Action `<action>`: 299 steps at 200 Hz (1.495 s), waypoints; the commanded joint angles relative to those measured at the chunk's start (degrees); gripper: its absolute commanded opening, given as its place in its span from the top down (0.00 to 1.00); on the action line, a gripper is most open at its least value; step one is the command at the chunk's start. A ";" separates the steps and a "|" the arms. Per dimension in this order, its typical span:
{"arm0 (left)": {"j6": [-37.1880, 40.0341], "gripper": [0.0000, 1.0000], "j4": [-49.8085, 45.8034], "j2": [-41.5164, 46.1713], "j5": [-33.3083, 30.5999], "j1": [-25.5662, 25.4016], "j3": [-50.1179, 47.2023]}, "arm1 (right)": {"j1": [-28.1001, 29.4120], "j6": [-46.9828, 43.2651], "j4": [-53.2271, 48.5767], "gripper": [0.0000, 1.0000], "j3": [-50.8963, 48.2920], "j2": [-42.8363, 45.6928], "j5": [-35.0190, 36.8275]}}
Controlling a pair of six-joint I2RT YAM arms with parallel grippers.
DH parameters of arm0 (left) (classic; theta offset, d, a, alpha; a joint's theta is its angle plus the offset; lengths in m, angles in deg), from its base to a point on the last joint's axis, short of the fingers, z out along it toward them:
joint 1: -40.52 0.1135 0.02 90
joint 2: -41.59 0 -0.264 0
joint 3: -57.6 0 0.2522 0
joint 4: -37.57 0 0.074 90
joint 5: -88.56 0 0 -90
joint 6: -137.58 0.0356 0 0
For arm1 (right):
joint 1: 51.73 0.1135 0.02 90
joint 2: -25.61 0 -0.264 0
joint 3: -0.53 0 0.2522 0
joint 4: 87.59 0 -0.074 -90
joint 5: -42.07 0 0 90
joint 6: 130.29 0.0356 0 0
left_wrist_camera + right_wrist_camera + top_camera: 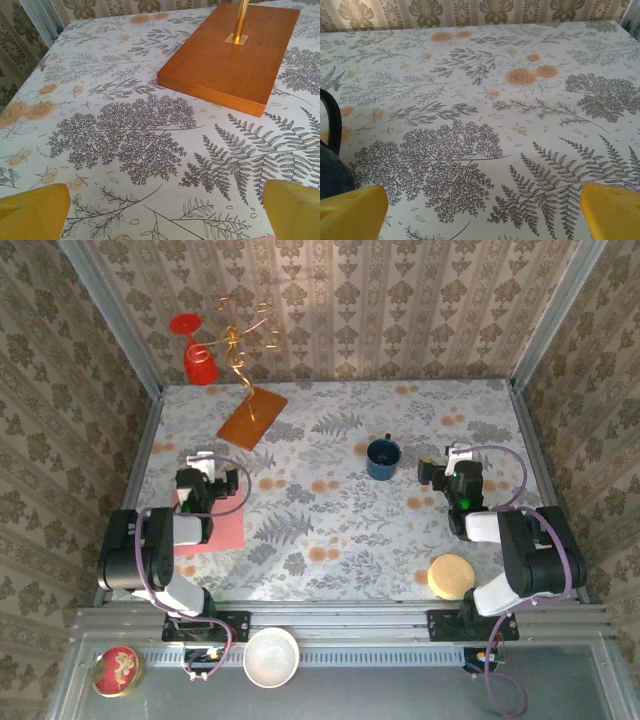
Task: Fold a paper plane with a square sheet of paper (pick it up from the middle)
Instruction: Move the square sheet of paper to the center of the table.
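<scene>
Over the left of the surface (340,530), the left tool (162,214) hangs with its fingers wide apart, holding nothing. The sheet of paper (224,528) lies flat at its 6 o'clock, partly under the arm. The right tool (482,210) also stands spread and empty, with a blue mug (383,458) at its 9 o'clock.

Beige damask walls (350,310) — floral, fern-print tabletop (340,530)

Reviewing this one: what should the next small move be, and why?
Probably draw the open left gripper back and down toward the middle of the flat pink-red square sheet of paper. The sheet lies unfolded under that arm. The gripper appears to hang past its far edge, and the left wrist view faces the orange-brown rectangular board, not the paper.
</scene>
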 commanded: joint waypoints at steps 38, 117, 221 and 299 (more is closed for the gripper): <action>0.80 0.00 0.76 0.09 1.17 0.09 1.19 | -0.26 -0.81 1.99 0.00 -0.16 -0.47 -0.31; 0.67 0.00 0.67 0.06 1.52 0.48 1.27 | -0.44 -0.72 1.70 0.00 0.01 -0.63 -0.64; -0.63 0.00 -9.37 8.61 -1.91 0.21 2.76 | -0.26 0.27 -3.73 0.00 -2.74 12.85 2.84; -24.06 0.00 -53.29 23.65 -6.63 -0.43 16.81 | 0.09 20.22 -37.69 0.00 3.97 32.42 5.38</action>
